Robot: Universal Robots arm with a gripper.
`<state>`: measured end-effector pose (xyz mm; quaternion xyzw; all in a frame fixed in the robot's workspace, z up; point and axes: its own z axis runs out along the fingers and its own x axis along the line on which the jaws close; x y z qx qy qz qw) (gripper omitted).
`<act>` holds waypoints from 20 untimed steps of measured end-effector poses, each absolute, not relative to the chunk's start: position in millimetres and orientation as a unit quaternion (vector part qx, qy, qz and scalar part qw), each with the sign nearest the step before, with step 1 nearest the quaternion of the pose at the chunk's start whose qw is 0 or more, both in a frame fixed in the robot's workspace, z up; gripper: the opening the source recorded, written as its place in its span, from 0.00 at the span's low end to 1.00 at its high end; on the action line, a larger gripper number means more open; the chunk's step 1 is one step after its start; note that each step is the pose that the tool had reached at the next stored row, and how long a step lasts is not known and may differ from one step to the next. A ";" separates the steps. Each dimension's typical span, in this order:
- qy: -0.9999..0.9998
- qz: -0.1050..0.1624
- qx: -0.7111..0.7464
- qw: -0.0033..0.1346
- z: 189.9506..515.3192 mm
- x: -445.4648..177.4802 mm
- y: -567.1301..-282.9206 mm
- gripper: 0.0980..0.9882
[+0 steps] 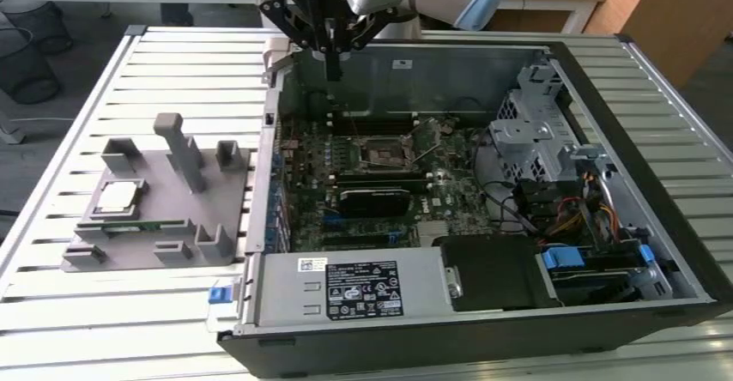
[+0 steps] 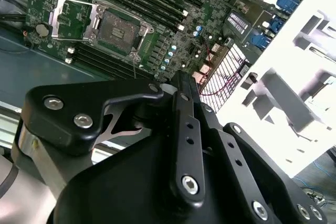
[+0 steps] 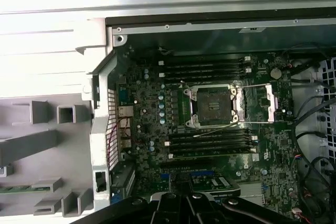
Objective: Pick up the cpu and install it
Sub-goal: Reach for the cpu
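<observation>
Neither of the 2 steps is done: the cpu lies on the grey holder, outside the computer case. The gripper hangs above the inside of the case with its fingers together, empty. The CPU socket is open and unfilled.

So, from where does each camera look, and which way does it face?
Exterior view: off the arm, high, looking down on the open case and cpu; the gripper hangs over the case.
First wrist view: on the arm, straight down on the socket; gripper links show.
Second wrist view: on the arm, slanting past the gripper toward the socket.
Both wrist views share socket and gripper.
</observation>
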<state>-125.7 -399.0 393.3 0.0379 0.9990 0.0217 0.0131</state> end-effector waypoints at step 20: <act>0.999 0.022 0.038 0.013 393.3 -145.7 -399.0 0.01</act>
